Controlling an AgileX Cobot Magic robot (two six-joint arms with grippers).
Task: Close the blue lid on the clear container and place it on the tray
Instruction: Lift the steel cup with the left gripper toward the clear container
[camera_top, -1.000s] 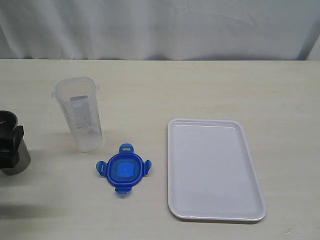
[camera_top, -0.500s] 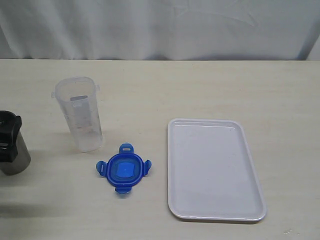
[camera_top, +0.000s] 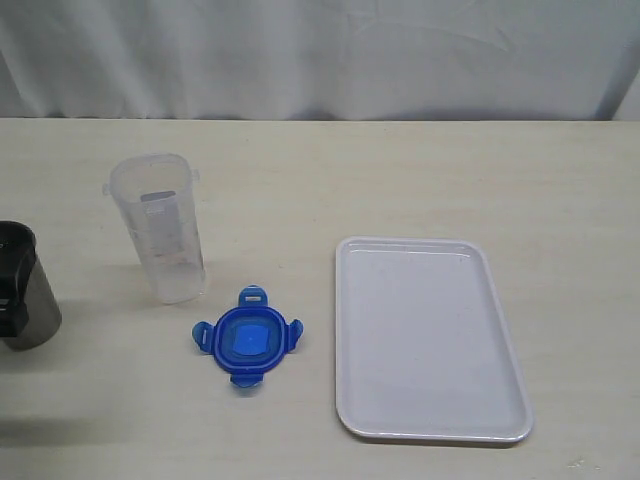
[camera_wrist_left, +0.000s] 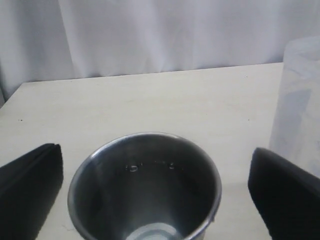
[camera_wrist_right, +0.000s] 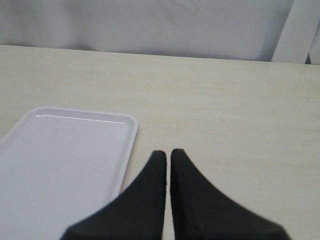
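Observation:
The clear container (camera_top: 160, 226) stands upright and open at the back left of the table, and its side shows in the left wrist view (camera_wrist_left: 301, 105). The blue lid (camera_top: 246, 341) lies flat in front of it, between the container and the white tray (camera_top: 428, 338). My left gripper (camera_wrist_left: 156, 155) is open, its fingers either side of a steel cup (camera_wrist_left: 145, 190) without touching it. One left finger (camera_top: 6, 310) shows at the left edge of the exterior view. My right gripper (camera_wrist_right: 168, 153) is shut on nothing, beside the tray's (camera_wrist_right: 60, 165) edge.
The steel cup (camera_top: 28, 300) stands at the table's far left, left of the container. A white curtain (camera_top: 320, 55) hangs behind the table's back edge.
My left gripper has risen a little, its fingers still either side of the steel cup. The container, lid and tray have not moved.

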